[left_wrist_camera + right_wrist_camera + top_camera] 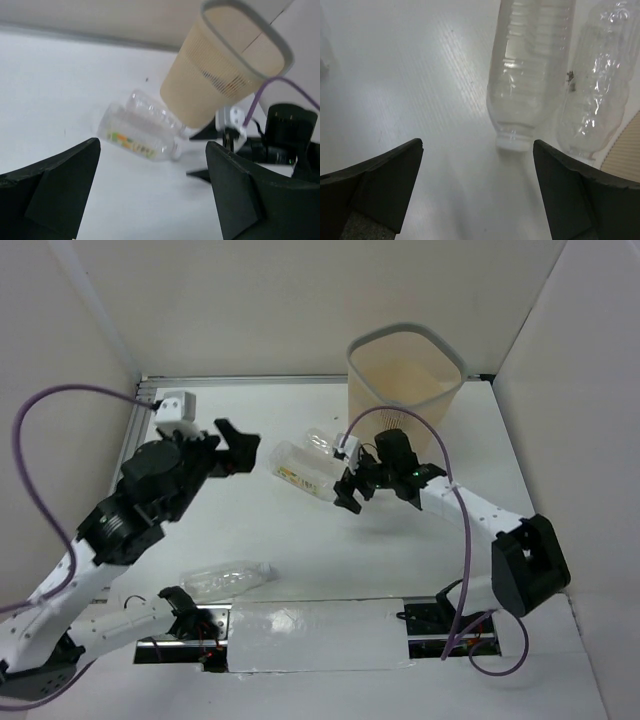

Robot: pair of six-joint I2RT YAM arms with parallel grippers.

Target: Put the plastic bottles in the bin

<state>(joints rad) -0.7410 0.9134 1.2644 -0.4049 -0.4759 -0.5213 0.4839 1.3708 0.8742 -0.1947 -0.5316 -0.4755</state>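
Top view: the bin is standing at about 1 o'clock on the table. The labelled bottle and the crinkly bottle are lying side by side at its 8 o'clock, and a third bottle is lying down at 7 o'clock near the front edge. The left gripper and right gripper are flanking the pair.

Left wrist: the left gripper is gaping wide and gripping nothing, with the labelled bottle at 12 o'clock and the bin at 1.

Right wrist: the right gripper is spread wide too and holding nothing. The labelled bottle is pointing its white cap at the gap, with the crinkly bottle at its 3 o'clock.
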